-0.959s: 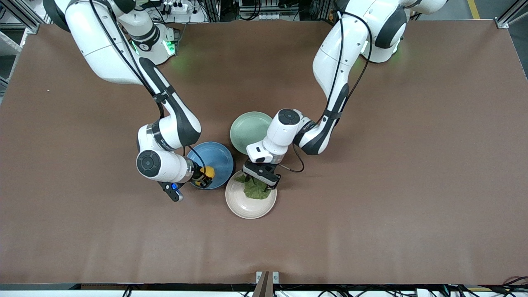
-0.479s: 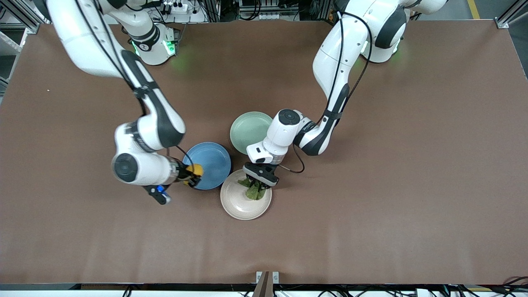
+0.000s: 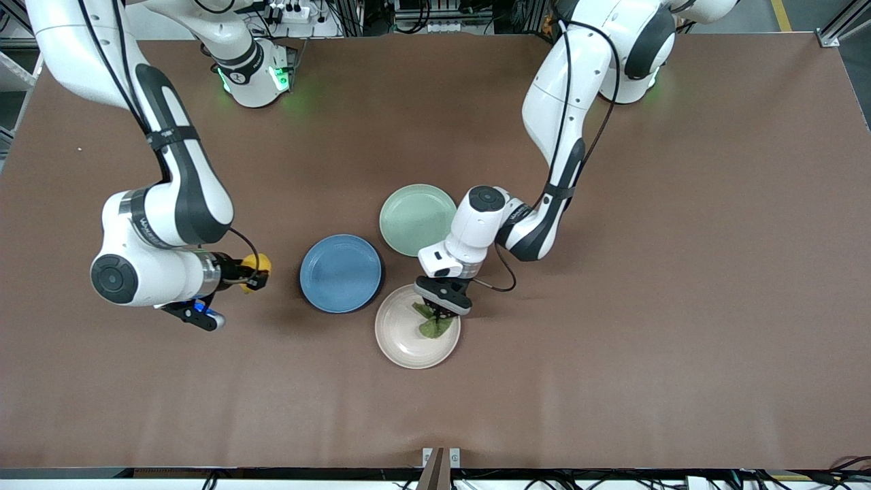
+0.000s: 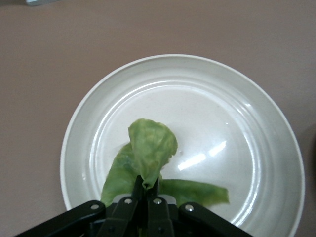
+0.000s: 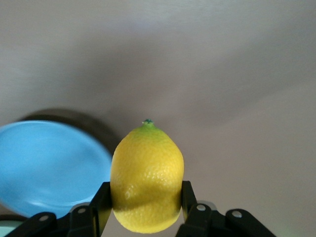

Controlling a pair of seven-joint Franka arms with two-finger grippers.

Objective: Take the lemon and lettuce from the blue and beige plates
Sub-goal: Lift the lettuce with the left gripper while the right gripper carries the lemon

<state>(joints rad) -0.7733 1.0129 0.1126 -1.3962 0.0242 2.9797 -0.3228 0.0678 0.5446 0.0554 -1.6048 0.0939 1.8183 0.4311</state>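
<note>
Since a second ago the right arm has swung clear of the blue plate and carried the lemon off toward the left edge of the front view, while the left arm has barely shifted over the beige plate.

Now the right gripper hangs over bare table at mid-left of the frame, its jaws clamped on the lemon's sides; the right wrist view shows the fruit pinched between the black fingers, with the blue plate at that picture's lower left. That plate sits empty, so I'd say the lemon half is done.

At lower centre the left gripper is over the beige plate, jaws closed narrow on the lettuce. From the left wrist view the leaf is gathered up at the fingertips, yet part of it seems to trail on the plate. So the lettuce looks gripped but not yet clear; lifting it away is what remains.

Everything rests on a brown mat-covered table. An empty mint-green plate sits just above the other two. Aluminium framing, cables and a power strip line the top edge.
</note>
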